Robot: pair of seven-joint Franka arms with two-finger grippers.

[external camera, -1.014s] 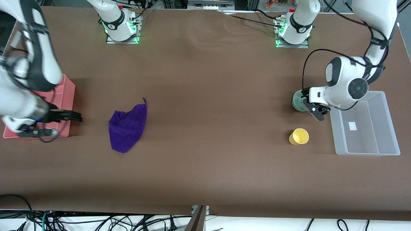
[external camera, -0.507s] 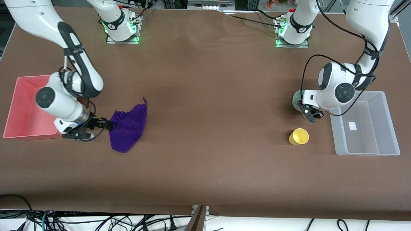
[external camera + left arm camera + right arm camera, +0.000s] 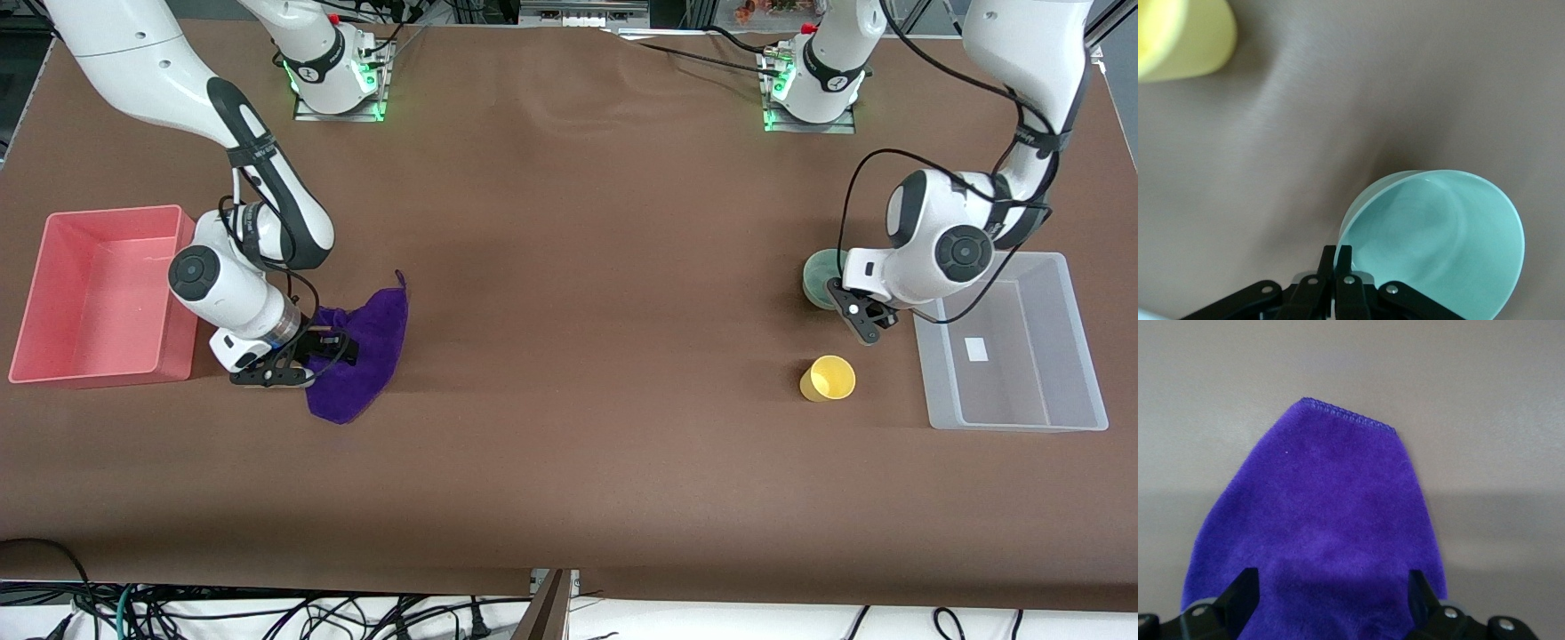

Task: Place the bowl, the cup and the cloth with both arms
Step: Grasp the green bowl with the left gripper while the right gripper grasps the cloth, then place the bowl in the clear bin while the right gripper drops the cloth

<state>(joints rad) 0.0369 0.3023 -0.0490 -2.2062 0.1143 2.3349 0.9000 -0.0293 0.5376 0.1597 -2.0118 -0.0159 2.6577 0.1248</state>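
Note:
The purple cloth [image 3: 360, 360] lies crumpled on the table beside the pink bin. My right gripper [image 3: 327, 356] is open and low over the cloth's end toward that bin. In the right wrist view the cloth [image 3: 1318, 520] fills the gap between the two spread fingertips [image 3: 1243, 585]. My left gripper [image 3: 842, 302] is shut on the rim of the sage-green bowl [image 3: 816, 274]. The left wrist view shows the bowl [image 3: 1445, 247] tilted, its rim pinched between the fingers [image 3: 1343, 257]. The yellow cup [image 3: 828, 379] stands nearer the front camera than the bowl, and shows in the left wrist view [image 3: 1178, 30].
A pink bin [image 3: 53, 369] stands at the right arm's end of the table. A clear plastic bin [image 3: 1013, 418] stands at the left arm's end, beside the bowl and cup. The brown table between cloth and cup is bare.
My right arm has swung from over the pink bin to the cloth, and its open gripper now straddles it. My left gripper and the bowl have shifted slightly.

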